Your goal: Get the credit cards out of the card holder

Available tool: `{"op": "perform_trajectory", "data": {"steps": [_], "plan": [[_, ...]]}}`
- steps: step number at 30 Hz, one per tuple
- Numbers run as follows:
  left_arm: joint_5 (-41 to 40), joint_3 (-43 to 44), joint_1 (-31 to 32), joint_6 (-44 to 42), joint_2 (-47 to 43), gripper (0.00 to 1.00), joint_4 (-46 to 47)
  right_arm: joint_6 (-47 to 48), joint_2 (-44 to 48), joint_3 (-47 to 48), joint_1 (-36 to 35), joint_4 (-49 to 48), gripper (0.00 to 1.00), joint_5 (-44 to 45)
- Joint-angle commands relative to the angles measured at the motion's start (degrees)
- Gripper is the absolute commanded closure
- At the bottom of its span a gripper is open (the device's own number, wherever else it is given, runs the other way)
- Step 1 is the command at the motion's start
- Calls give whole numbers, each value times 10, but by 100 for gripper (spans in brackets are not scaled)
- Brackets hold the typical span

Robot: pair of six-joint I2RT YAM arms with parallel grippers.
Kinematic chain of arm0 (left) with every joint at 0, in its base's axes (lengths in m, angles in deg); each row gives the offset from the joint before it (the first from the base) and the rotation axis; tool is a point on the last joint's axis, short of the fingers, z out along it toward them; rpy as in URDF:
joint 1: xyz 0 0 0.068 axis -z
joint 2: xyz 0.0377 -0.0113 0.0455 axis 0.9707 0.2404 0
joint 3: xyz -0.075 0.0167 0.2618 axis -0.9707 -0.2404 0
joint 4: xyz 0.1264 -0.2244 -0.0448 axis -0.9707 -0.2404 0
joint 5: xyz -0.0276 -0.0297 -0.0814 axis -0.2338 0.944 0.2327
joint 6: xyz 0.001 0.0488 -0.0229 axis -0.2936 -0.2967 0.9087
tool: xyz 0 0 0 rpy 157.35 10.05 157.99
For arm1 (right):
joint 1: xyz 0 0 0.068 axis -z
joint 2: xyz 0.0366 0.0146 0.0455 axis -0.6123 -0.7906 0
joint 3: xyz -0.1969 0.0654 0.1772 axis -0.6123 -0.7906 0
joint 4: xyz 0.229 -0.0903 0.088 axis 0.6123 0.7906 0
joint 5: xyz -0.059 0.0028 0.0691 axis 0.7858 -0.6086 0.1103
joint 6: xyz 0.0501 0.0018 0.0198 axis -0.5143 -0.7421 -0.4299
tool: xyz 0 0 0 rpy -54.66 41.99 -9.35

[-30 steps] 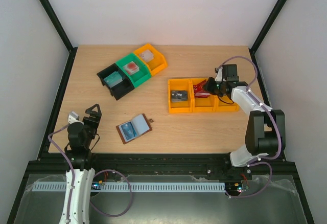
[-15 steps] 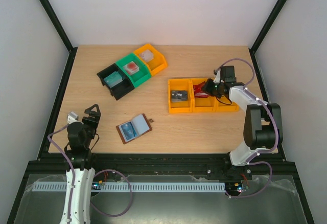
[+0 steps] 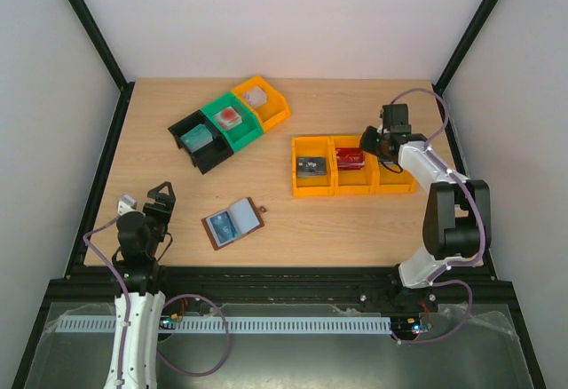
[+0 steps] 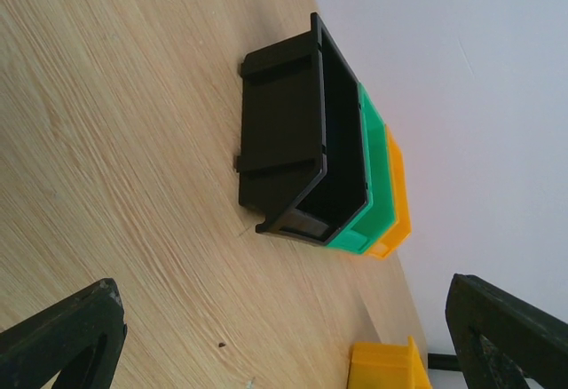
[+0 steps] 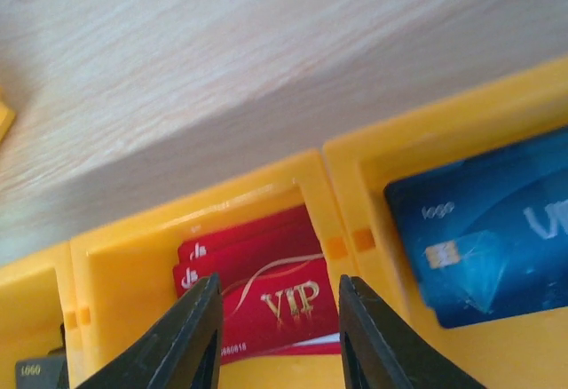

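Note:
The card holder (image 3: 233,222), a brown wallet, lies open on the table with its pale blue inside up, near the front left. Red credit cards (image 3: 352,160) lie flat in the middle yellow bin; the right wrist view shows them stacked, the top one marked VIP (image 5: 271,300). A blue card (image 5: 484,229) lies in the neighbouring bin. My right gripper (image 3: 371,140) hovers over the red cards, open and empty, its fingers (image 5: 195,336) on either side of them. My left gripper (image 3: 162,192) is open and empty, left of the wallet; its wrist view (image 4: 284,336) shows the table and bins beyond the fingers.
A row of three yellow bins (image 3: 355,190) stands right of centre; the left one holds a dark card (image 3: 311,168). A black (image 3: 197,140), a green (image 3: 231,121) and an orange bin (image 3: 261,101) stand in a diagonal row at the back left, also in the left wrist view (image 4: 302,149).
My right gripper held a red card over the middle yellow bin. The card now lies flat in the bin, and the gripper has opened and still hovers over it.

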Motion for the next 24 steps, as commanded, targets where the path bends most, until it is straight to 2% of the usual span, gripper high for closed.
{"op": "perform_trajectory", "data": {"steps": [1,3,5,9,14,20,24], "plan": [[14,-10,4,-7,7,1,-14,30,23,65,-36,60,64,135],[23,-10,16,-6,18,0,-15,47,30,97,-74,88,63,176],[32,-9,36,-2,40,1,-15,62,40,115,-138,99,62,180],[47,-6,88,4,113,0,-2,67,41,111,-264,95,60,98],[47,-5,170,-1,203,1,11,46,-12,104,-409,84,44,22],[48,-8,207,1,254,1,40,43,-117,111,-470,87,33,-20],[48,-9,216,4,274,3,56,49,-169,121,-487,84,32,-61]]}}
